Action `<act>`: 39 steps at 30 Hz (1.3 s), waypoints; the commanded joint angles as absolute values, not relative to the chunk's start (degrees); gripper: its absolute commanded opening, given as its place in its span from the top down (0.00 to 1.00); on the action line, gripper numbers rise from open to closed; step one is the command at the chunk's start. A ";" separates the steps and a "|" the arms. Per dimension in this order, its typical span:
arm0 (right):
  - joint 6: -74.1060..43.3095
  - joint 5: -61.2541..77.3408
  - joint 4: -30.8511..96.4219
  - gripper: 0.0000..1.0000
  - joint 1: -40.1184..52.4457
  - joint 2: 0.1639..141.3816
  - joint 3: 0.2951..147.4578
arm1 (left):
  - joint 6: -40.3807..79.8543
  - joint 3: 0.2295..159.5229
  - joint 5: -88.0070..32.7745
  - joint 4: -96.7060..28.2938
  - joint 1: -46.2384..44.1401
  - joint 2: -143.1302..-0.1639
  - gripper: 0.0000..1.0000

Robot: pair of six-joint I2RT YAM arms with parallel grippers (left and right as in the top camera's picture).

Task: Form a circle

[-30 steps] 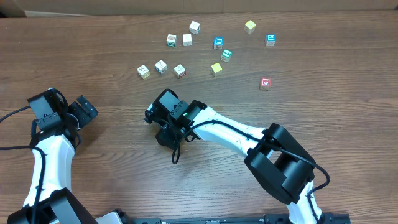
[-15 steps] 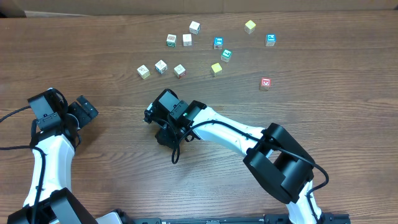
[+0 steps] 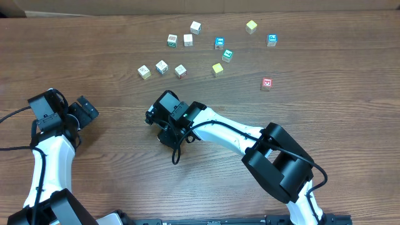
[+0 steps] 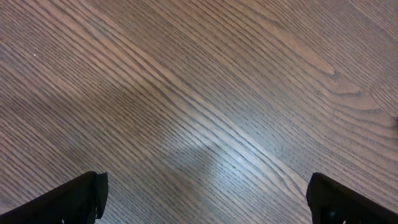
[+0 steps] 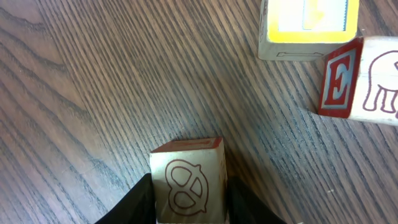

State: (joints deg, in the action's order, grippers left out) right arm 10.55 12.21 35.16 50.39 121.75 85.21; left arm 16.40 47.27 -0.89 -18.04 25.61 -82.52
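While the circle [image 5: 339,78] is only part-built, hidden under the R arm near mid surface [image 3: 325,125], a pretzel-print cube [image 5: 186,180] is clamped by the right tool [image 5: 189,208], near but apart from the touching yellow cube [image 5: 309,28] & E cube [image 5: 373,87]. The left tool [image 4: 205,199] is held wide open, empty. Step judged: placement. Next: the cube needs to be brought beside the pair, squared, then let go.

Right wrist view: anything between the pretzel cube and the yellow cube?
No, only bare table between pretzel cube and yellow cube, per the right wrist view.
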 commanded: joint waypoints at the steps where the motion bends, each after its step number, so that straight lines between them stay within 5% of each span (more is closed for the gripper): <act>1: 10.55 12.51 34.65 0.67 50.50 122.48 85.49 | 16.93 47.13 -1.08 -17.98 25.80 -81.65 0.00; 37: 10.11 6.90 32.36 0.65 50.02 122.50 85.49 | 16.93 47.13 -1.08 -17.98 25.82 -81.65 0.01; 39: 10.09 6.90 32.38 0.55 50.02 122.50 85.49 | 16.93 47.13 -1.08 -17.98 25.82 -81.65 0.00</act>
State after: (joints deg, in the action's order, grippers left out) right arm 10.15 7.51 32.64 50.28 121.78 85.21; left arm 16.40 47.27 -0.89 -18.04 25.61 -82.52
